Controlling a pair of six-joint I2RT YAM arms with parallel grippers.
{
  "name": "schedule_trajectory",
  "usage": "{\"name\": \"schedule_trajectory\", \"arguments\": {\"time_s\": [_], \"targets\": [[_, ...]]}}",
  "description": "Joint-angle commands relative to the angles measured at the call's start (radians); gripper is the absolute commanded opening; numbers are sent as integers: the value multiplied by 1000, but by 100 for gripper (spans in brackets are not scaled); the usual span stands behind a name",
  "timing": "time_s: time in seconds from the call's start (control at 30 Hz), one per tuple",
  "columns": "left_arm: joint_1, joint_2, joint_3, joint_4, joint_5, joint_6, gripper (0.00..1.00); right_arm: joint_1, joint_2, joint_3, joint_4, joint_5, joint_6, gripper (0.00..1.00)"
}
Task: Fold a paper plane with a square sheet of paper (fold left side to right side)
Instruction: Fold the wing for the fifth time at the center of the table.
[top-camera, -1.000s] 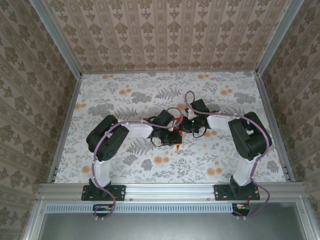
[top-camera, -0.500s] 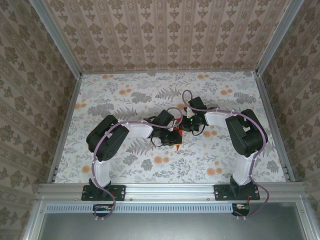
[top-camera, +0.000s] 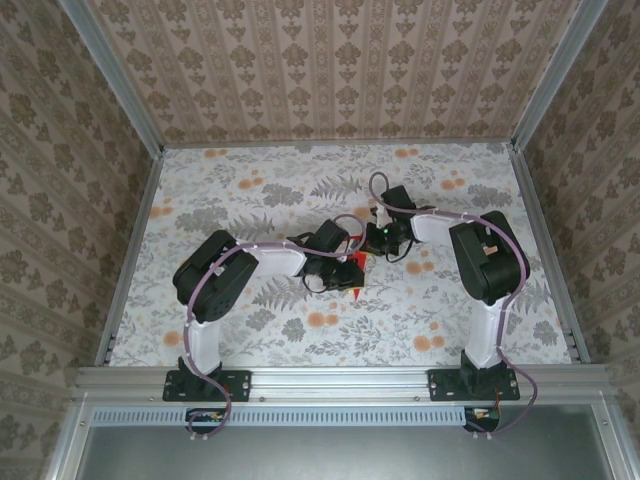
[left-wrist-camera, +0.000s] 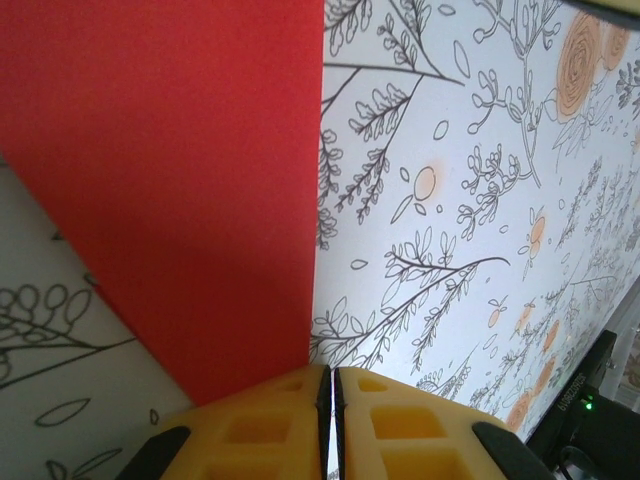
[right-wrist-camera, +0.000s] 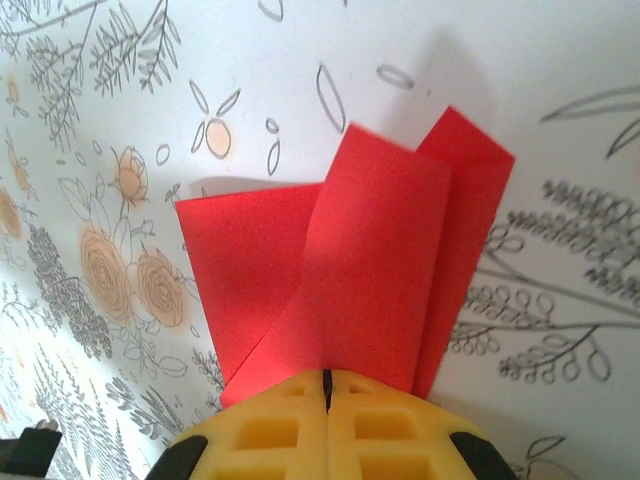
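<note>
Floral tablecloth (top-camera: 250, 190) around; our wrists overhang red paper (top-camera: 357, 284), tip pointing to near edge. Right gripper (right-wrist-camera: 326, 385) presses down its flap; left gripper (left-wrist-camera: 331, 395) pressed together at its edge.

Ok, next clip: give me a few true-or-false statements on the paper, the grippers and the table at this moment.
1. The red paper is already folded, with layers overlapping. True.
2. The right gripper stands wide open. False: its fingers are shut, pressing down on the paper.
3. The paper lies in the table's far-left corner. False: it sits near the middle of the flowered tablecloth, between both grippers.
4. The left gripper is shut on the paper's edge. True.
</note>
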Motion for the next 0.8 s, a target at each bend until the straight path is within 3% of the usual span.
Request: {"name": "schedule_trajectory", "arguments": {"time_s": [0.0,0.53,0.77], "targets": [[-22,49,-30,-113,-7,18,13,-51,48,53,41,87,-22,0],[-24,45,-27,-112,-8,18,13,-129,155,237,-16,49,-58,0],[-27,38,-15,-87,-22,13,13,-129,-25,115,11,1,-41,0]]}}
